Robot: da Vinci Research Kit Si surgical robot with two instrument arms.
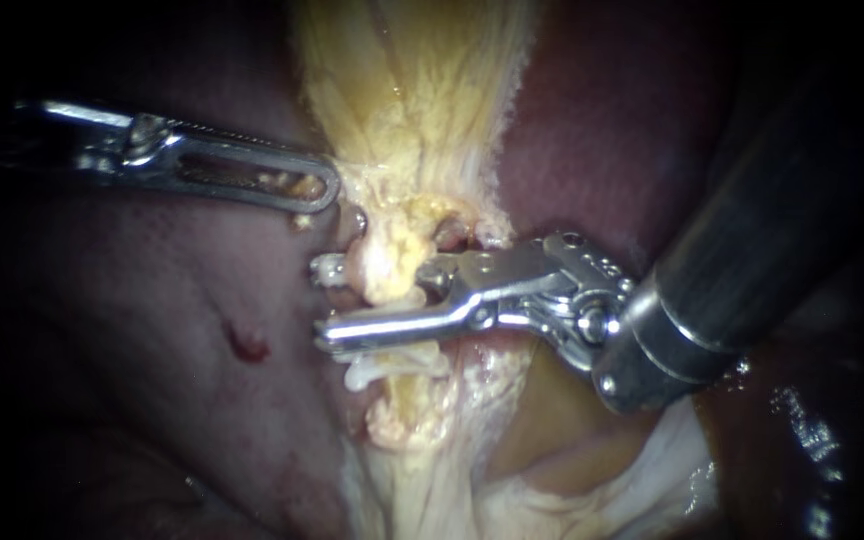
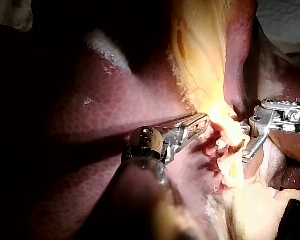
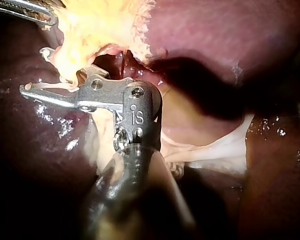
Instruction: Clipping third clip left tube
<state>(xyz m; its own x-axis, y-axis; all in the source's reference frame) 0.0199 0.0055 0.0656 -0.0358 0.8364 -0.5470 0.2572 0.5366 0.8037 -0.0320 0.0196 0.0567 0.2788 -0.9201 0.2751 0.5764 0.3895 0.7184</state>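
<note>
A pale yellow tube (image 1: pixel 389 270) runs down the middle of the endoscope view. My right instrument (image 1: pixel 337 300) straddles it from the right with open jaws. The long lower jaw lies in front of the tube and the upper jaw is partly hidden behind it. A white clip (image 1: pixel 328 268) shows at the tube's left side and another white clip (image 1: pixel 370 374) sits just below the jaws. My left instrument (image 1: pixel 327 190) comes in flat from the left, its jaws shut on the edge of the yellow tissue (image 1: pixel 402 90). The right wrist view shows my right instrument (image 3: pixel 40 80) at the tube.
Dark red liver (image 1: pixel 182 330) fills the left side and bears a small red nick (image 1: pixel 248 347). More liver (image 1: pixel 602 140) lies at the upper right. Whitish membrane (image 1: pixel 652 470) spreads under the thick shaft of my right instrument.
</note>
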